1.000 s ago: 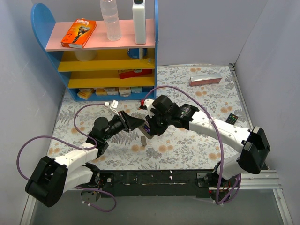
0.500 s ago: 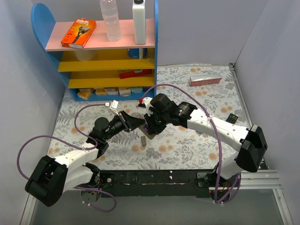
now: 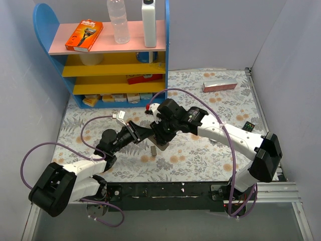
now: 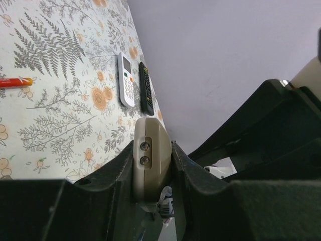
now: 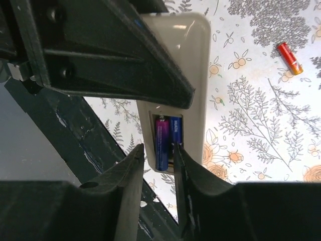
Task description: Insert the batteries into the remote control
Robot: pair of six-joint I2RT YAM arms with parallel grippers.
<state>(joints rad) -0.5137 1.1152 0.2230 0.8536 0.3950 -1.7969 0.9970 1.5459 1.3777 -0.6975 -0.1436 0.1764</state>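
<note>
My left gripper is shut on a beige remote control, gripping its two sides and holding it above the table. In the right wrist view the remote's back faces up with its compartment open. Two blue-purple batteries lie side by side in it. My right gripper hovers over the lower end of the left battery. Its jaws are narrowly apart and touch nothing. A red battery lies loose on the flowered table; it also shows in the left wrist view.
A small grey piece lies on the cloth just below the grippers. A slim white remote and a black remote lie together at the right wall. A pink box and a blue shelf stand at the back.
My right gripper has opened a little, over the remote held in the left gripper. The left arm has edged slightly back with the remote.
</note>
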